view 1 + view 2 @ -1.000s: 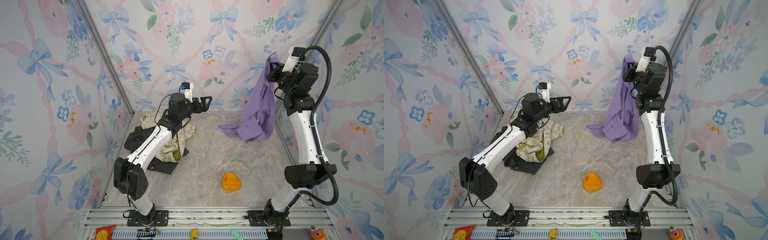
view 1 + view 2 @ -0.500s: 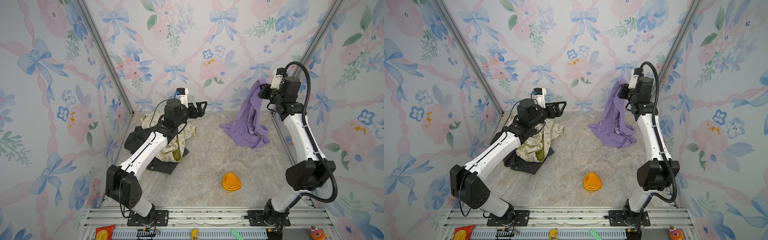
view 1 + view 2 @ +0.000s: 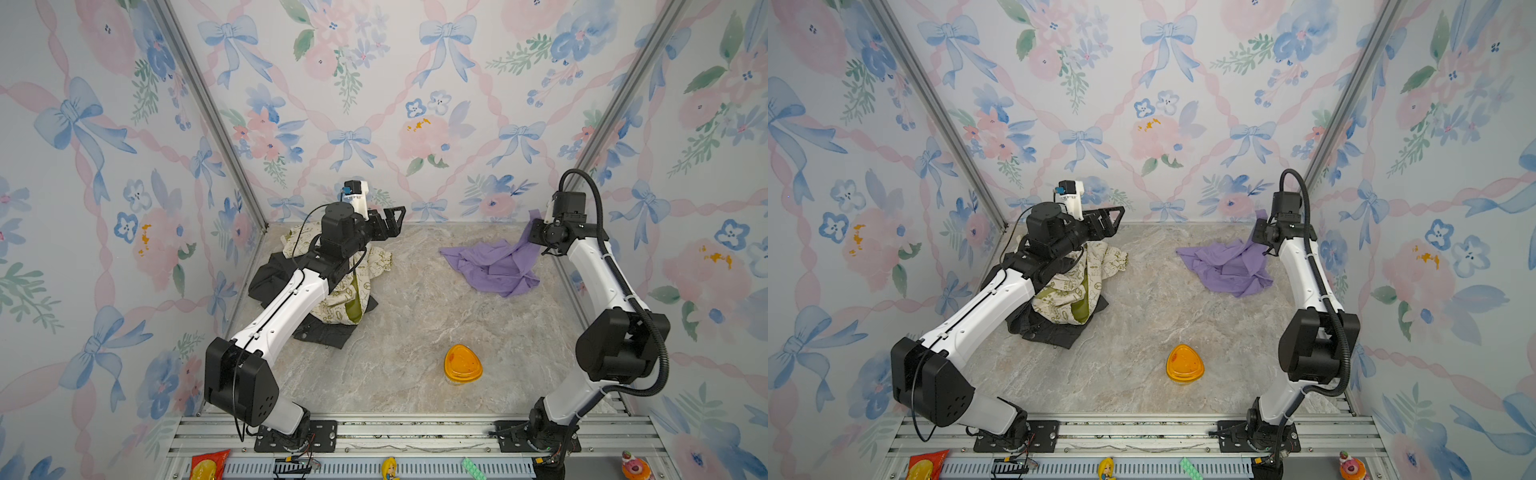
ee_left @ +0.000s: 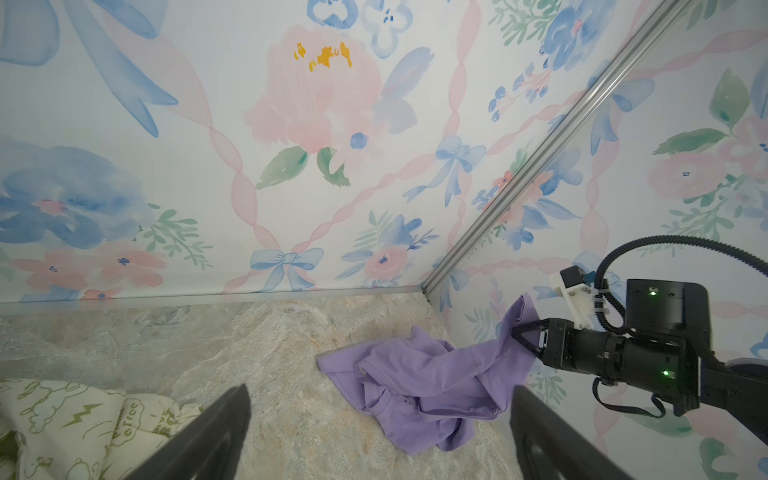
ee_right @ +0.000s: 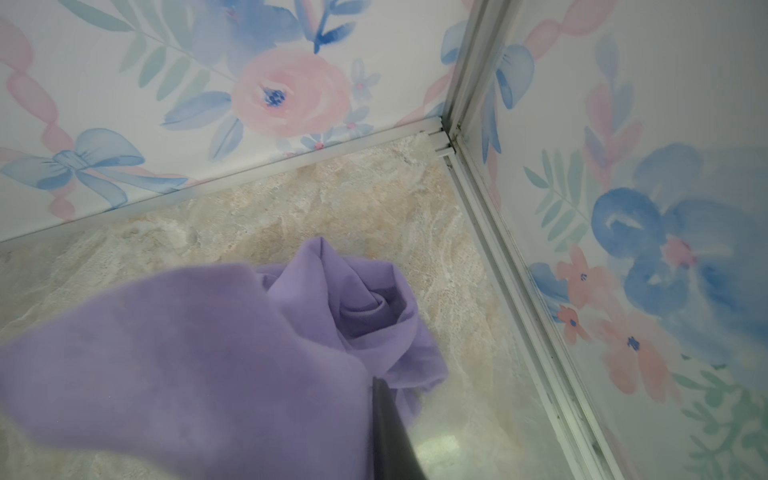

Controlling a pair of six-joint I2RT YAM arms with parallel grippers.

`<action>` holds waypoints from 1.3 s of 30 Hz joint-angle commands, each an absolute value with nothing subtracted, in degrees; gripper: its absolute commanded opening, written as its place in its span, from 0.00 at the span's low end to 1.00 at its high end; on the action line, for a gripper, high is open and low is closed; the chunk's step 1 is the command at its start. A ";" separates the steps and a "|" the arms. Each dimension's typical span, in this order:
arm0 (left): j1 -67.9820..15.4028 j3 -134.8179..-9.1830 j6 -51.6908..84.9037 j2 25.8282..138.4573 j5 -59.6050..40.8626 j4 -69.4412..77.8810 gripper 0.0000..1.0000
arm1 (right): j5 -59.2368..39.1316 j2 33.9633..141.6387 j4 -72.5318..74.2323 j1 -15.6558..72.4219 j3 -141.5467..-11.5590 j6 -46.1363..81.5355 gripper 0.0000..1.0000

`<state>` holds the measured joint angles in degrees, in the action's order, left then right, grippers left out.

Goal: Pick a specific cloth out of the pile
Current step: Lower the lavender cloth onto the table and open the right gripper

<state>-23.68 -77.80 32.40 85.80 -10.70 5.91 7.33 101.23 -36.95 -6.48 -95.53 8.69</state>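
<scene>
Left wrist view: left gripper jaws wide, empty. Beyond, the cloth lies crumpled at 2 o'clock on the counter, well apart from the pile at 10, one fold pinched in the narrow jaws of the right gripper. Light, limp, probably slippery: grab bunched folds.

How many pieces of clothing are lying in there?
3. A purple cloth lies back right; a cream printed cloth sits back left atop a dark garment. More may hide underneath.

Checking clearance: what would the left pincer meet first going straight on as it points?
Probably the flowered wall near the back right corner; the open left pincer is high and nearly level, so it would pass over the plain lavender soft cloth on the marbled tabletop.
</scene>
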 commanded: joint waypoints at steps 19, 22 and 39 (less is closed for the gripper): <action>-20.67 -71.10 32.28 80.67 -2.71 6.05 0.98 | -0.22 91.95 -34.04 -4.72 -90.74 15.46 1.00; -20.19 -69.24 30.74 79.36 0.13 6.03 0.98 | -2.04 94.34 -32.54 -2.51 -93.07 13.04 0.98; -13.32 -39.65 17.94 61.11 24.24 22.51 0.98 | -4.55 80.08 -2.79 -1.16 -66.41 7.94 0.97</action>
<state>-14.22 -42.19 21.41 62.50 18.17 16.99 -3.81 82.94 -9.89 0.08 -70.37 8.47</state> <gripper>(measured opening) 0.979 0.970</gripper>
